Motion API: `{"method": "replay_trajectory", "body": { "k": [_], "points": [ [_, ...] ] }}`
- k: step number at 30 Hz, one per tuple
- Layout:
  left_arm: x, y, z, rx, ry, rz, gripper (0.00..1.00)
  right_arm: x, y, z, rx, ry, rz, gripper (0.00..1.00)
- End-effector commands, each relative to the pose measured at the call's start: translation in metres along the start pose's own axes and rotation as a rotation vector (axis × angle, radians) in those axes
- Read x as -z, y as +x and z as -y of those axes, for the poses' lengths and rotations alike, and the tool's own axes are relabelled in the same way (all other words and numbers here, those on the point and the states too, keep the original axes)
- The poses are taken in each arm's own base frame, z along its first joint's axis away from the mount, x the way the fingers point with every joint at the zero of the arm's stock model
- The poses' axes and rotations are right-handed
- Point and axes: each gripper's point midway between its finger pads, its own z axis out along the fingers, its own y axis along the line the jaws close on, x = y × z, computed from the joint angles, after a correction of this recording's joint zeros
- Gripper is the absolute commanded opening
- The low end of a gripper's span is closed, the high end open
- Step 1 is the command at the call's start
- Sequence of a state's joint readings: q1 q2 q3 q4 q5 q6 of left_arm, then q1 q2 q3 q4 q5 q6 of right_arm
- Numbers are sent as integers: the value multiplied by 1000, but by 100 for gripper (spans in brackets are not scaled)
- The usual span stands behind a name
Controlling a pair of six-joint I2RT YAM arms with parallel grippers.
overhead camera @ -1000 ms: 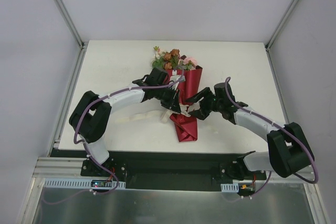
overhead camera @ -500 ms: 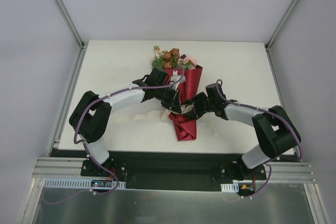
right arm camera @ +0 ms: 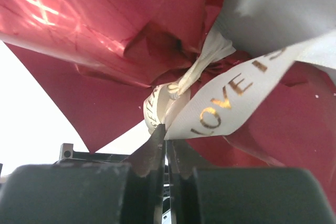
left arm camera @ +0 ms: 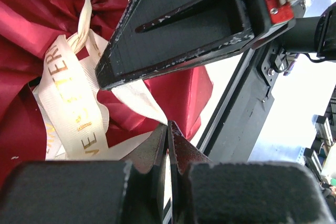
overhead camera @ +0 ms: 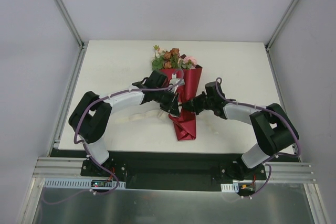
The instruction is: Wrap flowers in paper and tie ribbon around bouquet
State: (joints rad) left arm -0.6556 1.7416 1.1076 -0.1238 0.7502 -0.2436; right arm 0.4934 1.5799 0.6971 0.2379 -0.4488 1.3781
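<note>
Two grippers meet at the middle of the bouquet (overhead camera: pixel 185 95), which lies on the white table (overhead camera: pixel 115 66). Its flowers (overhead camera: pixel 170 59) point away from the arm bases, and the pointed end of its dark red paper (overhead camera: pixel 185 127) points toward them. The left gripper (overhead camera: pixel 175 109) reaches in from the left of the cone and the right gripper (overhead camera: pixel 192 107) from the right, their tips near each other over the paper. A cream ribbon (right arm camera: pixel 231 98) with gold lettering is knotted around the gathered paper. In the left wrist view, the left gripper's jaws are pressed together on a strand of that ribbon running from the knot. In the right wrist view, the right gripper's jaws stand nearly closed with another lettered strand ending right at their tips. It seems pinched between them, though the contact itself is hard to see. A pale tail of ribbon lies on the table left of the cone.
</note>
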Motion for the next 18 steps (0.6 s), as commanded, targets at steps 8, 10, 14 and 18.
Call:
{"method": "replay_trajectory", "body": {
  "k": [8, 10, 14, 18],
  "points": [
    [21, -2, 22, -45, -12, 39, 25, 4, 2, -6, 46, -71, -1, 0],
    [31, -16, 30, -38, -5, 81, 34, 6, 2, -5, 62, -81, -1, 1],
    [52, -51, 50, -15, 47, 151, 46, 9, 4, -4, 113, -108, 9, 0],
    [54, -67, 37, -43, -33, 173, 34, 12, 3, -7, 150, -139, 22, 0]
  ]
}}
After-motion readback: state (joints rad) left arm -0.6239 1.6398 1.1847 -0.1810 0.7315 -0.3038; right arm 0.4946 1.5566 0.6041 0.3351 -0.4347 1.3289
